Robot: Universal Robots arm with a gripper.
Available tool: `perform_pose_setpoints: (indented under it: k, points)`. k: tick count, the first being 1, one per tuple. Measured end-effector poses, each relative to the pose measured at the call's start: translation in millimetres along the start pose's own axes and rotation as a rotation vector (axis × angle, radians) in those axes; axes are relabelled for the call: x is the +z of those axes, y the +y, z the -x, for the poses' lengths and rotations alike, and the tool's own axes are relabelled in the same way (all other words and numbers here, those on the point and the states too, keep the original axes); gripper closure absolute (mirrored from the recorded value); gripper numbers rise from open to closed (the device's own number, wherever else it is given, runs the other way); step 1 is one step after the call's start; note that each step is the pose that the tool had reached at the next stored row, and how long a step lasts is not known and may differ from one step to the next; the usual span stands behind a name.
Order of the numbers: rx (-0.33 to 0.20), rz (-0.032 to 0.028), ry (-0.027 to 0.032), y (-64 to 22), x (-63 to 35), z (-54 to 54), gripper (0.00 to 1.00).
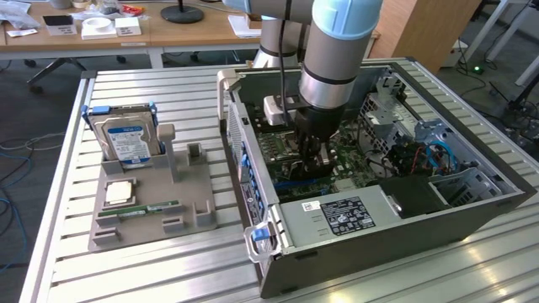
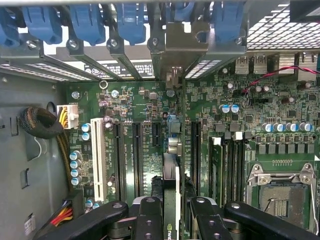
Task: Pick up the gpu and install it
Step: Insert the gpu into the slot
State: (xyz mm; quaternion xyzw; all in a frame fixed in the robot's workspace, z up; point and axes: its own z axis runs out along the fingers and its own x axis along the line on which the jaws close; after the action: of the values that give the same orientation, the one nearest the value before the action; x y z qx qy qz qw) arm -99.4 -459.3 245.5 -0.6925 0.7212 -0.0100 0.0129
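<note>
- The gpu (image 2: 171,176) stands on edge inside the open computer case (image 1: 505,184). The wrist view sees it edge-on, its silvery bracket end pointing toward the rear slot openings under the blue retention clips (image 2: 131,21).
- The gripper (image 2: 172,212) has hold of the gpu, with one black finger against each flat face and the jaws partway apart (the card fills the gap between them).
- The card sits low over the motherboard (image 2: 145,102), in line with the long black expansion slots. Whether its edge is seated in one cannot be told.
- A white PCI slot (image 2: 97,155) lies to one side of the card and the open CPU socket (image 2: 282,189) to the other.
- In the exterior view the arm (image 1: 337,57) reaches down into the middle of the case, beyond the labelled power supply (image 1: 341,218) at the near end.
- On the exterior view's left, well apart from the case, a grey fixture (image 1: 151,218) sits on the slatted table (image 1: 168,278). It holds an upright hard drive (image 1: 126,136) and a green memory stick (image 1: 139,209) lying flat.
</note>
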Motion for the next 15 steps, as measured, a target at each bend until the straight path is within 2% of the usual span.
perform_pose_setpoints:
  k: [10,15]
  points:
    - [0.0,-0.0002,-0.0003,-0.1,-1.3,0.1,0.74]
    - [-0.004,0.0001,-0.0036,0.0,-1.5,0.0,0.74]
